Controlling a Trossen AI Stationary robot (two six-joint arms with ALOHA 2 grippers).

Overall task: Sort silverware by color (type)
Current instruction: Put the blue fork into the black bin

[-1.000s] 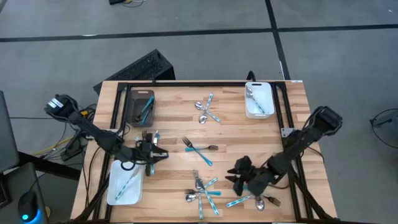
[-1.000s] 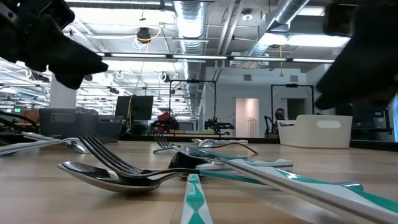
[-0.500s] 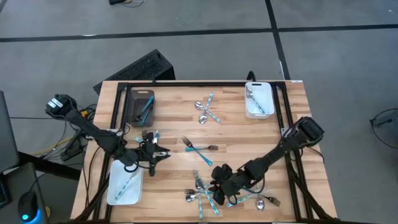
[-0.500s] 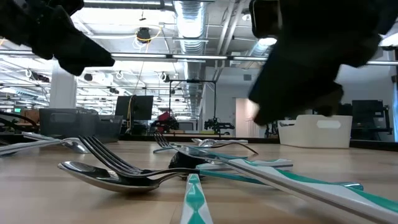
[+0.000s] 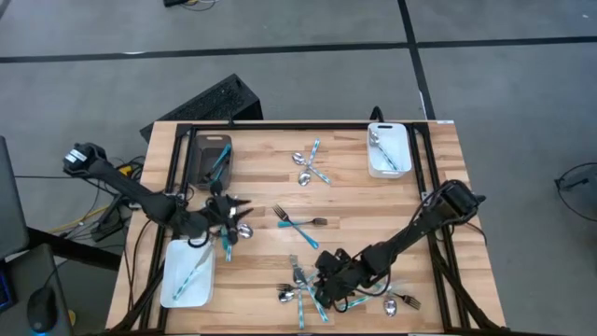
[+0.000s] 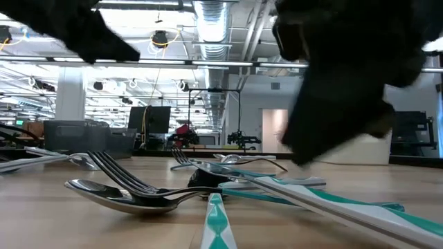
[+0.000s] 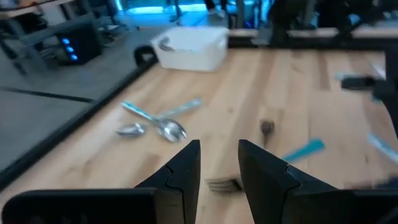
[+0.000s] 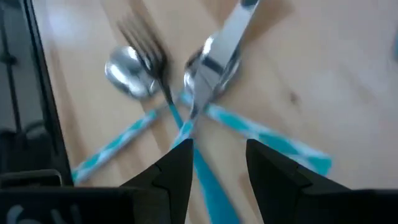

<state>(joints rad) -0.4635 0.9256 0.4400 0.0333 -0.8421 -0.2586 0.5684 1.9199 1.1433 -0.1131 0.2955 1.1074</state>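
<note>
**Q:** Two arms, so what's each hand up to?

**A:** Right hand (image 5: 324, 283) hangs over the silverware pile (image 5: 303, 289) near the table's (image 5: 354, 201) front edge, fingers (image 8: 174, 165) parted, gripping nothing. Left hand (image 5: 233, 213) sits near the left edge by a white tray (image 5: 173, 280), fingers (image 7: 186, 168) apart, empty too.

**Q:** Other cutlery?

**A:** Crossed forks (image 5: 298, 224) mid-table, more by the back edge.

Right gripper (image 5: 326, 283) over silverware (image 5: 303, 289)
</note>
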